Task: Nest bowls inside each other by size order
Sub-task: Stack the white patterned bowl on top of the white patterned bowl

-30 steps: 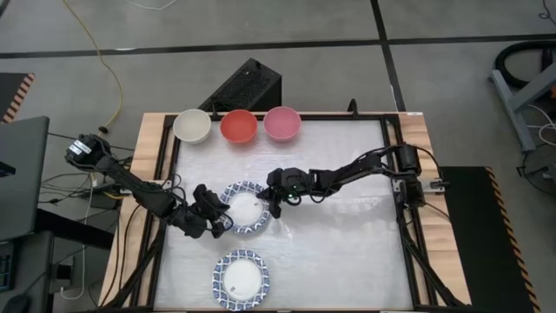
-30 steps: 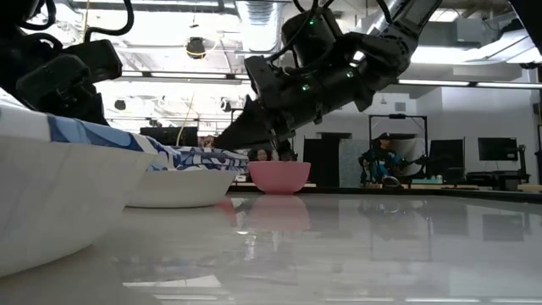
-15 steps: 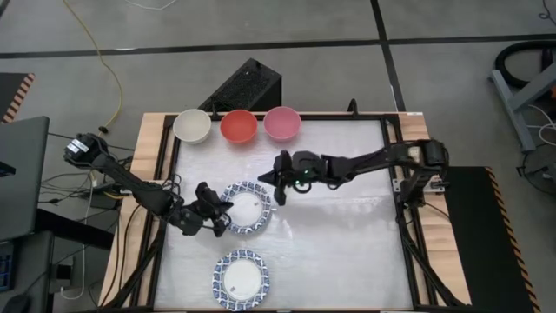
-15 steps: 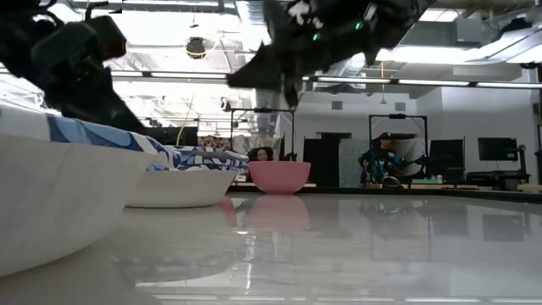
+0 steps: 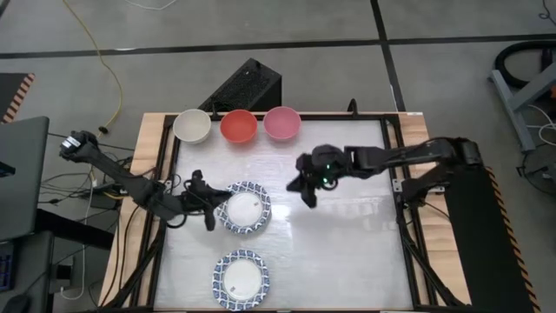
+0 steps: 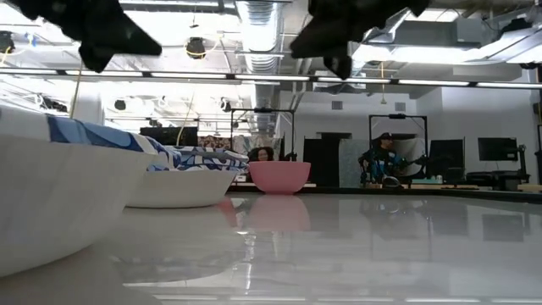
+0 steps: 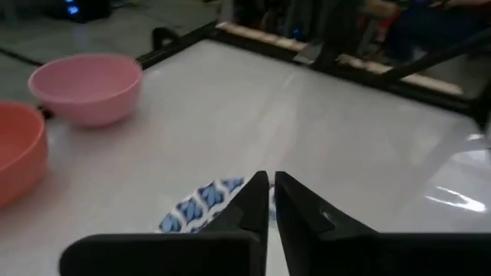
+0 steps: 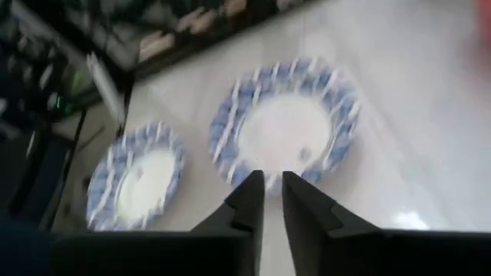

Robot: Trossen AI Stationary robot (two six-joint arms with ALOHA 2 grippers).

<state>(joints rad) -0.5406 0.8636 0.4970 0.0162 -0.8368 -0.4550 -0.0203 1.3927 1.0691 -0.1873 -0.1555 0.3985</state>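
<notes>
1. This is a robotics lab or industrial workshop, not a home.
2. The white-topped work table with a black metal frame and pale wooden edges (image 5: 347,261) stands on a bare grey concrete floor crossed by dark painted lines (image 5: 287,43).
3. A loose yellow cable (image 5: 109,78) trails over that floor, and yellow-and-black hazard striping (image 5: 17,96) marks equipment beside the table.
4. Across the table, the room shows an open ceiling with a silver ventilation duct (image 6: 262,21) and long strip lights (image 6: 212,78).
5. A person sits far back (image 6: 377,163) among dark monitor screens (image 6: 498,149).
</notes>
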